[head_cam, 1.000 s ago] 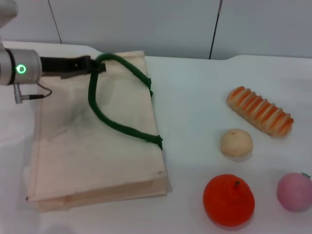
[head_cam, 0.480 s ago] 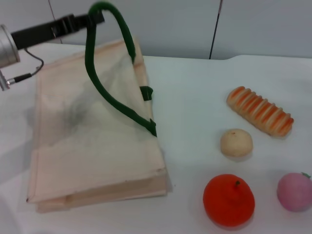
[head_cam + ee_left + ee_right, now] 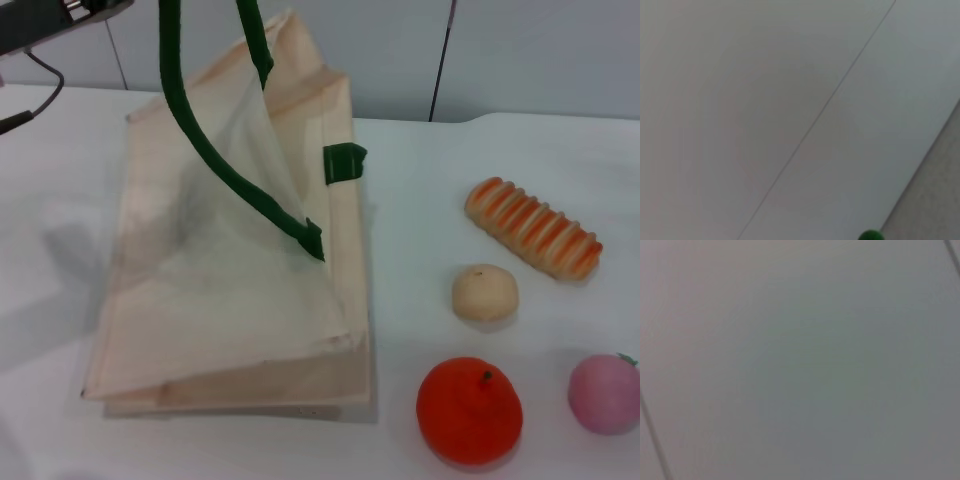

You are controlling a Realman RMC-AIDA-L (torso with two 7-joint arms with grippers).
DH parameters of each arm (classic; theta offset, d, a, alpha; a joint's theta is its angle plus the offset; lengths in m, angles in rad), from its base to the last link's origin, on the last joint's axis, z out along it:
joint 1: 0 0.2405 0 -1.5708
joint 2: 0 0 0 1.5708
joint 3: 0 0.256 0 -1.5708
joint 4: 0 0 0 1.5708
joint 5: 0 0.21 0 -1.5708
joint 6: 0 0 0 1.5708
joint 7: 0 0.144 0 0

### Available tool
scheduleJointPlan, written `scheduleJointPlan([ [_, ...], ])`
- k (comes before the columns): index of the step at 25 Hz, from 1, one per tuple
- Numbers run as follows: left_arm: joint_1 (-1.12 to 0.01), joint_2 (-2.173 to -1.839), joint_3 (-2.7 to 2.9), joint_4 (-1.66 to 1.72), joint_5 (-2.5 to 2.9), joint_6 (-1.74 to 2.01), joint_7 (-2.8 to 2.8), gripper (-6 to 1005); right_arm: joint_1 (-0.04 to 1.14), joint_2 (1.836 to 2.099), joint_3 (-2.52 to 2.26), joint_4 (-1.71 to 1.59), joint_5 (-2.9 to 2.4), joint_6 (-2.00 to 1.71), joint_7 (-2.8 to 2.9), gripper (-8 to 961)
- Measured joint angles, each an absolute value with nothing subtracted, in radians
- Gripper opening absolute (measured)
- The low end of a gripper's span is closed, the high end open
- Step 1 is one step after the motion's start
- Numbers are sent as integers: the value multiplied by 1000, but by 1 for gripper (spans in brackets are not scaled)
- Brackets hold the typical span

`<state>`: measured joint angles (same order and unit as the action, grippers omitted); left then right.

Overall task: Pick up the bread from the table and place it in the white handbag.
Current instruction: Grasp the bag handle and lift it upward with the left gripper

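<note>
Bread (image 3: 533, 228) lies on the table (image 3: 420, 170) at the right, well apart from the handbag (image 3: 235, 270), slanting with its stripes crosswise. Largest of all is the table, white and flat, carrying everything. Next comes the handbag, cream cloth at the left — its near edge rests on the table while its upper layer is pulled up into a tilted peak. One green strap (image 3: 215, 160) runs taut from the bag's side up past the top of the head view; a second strap end (image 3: 343, 162) shows at the bag's far edge. The left arm (image 3: 45, 20) shows only as a dark piece in the top left corner, and it holds the green strap. An orange (image 3: 469, 411) sits nearest, a pink fruit (image 3: 604, 394) to its right, and a round bun (image 3: 485, 292) between orange and bread.
</note>
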<state>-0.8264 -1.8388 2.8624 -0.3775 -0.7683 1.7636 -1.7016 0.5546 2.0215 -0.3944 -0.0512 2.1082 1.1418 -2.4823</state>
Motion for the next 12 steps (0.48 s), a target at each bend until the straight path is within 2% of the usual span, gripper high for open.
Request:
scheduleJointPlan([
  [12, -828, -1828, 2862, -377, -766, 1773, -1723, 128, 552, 2016, -413, -288, 1486, 1210, -2158, 894],
])
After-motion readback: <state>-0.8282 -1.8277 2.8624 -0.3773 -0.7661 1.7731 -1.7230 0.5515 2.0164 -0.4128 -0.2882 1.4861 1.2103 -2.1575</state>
